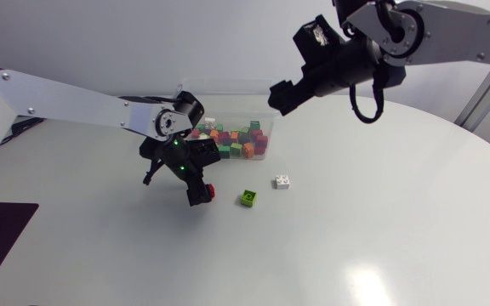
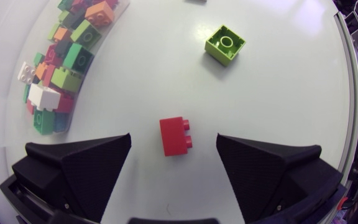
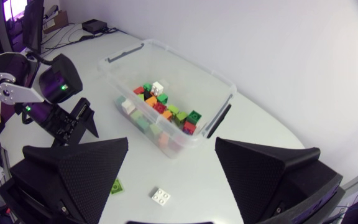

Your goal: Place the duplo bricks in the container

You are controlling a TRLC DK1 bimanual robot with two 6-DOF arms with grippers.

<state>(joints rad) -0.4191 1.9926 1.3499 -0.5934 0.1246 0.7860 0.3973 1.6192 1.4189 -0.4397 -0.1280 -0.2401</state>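
Straddles red brick (image 2: 175, 136) on table (image 1: 381, 221) with left gripper (image 1: 199, 197) wide open, gripping nothing, likely lined up for a pinch. Hangs right gripper (image 1: 281, 95) open, empty, high to the right of container (image 1: 228, 86), probably clear of the path.

Left gripper (image 2: 173, 135) low, pointing down, fingers (image 2: 86, 168) apart; right gripper (image 3: 171, 139) high, fingers (image 3: 79, 174) apart.

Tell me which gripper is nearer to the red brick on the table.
Left. The left gripper hangs open right over the red brick, which lies between its fingers, untouched. The right gripper is up by the container, well away from the brick.
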